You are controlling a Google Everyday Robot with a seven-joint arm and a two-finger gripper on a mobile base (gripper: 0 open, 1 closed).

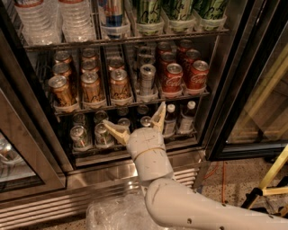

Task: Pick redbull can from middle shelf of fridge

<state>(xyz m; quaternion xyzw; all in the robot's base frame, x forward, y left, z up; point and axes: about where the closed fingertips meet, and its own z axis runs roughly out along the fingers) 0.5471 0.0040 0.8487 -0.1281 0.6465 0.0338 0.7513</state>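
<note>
The fridge (234, 90) stands open before me, with dark door frames and wire shelves. The middle shelf (130, 102) holds bronze cans on the left, slim silver cans in the centre lane and red cola cans on the right. The redbull can (147, 79) stands at the front of the centre lane. My gripper (137, 120) is open and empty, its two cream fingers spread wide. It sits below the middle shelf's front edge, in front of the bottom shelf, slightly left of and below the redbull can.
The top shelf holds water bottles (74, 20) and green cans (177, 11). The bottom shelf holds dark cans (81, 134) and small bottles (186, 117). A glass door (18, 152) hangs open at the right. Yellow tripod legs (272, 175) stand at the right.
</note>
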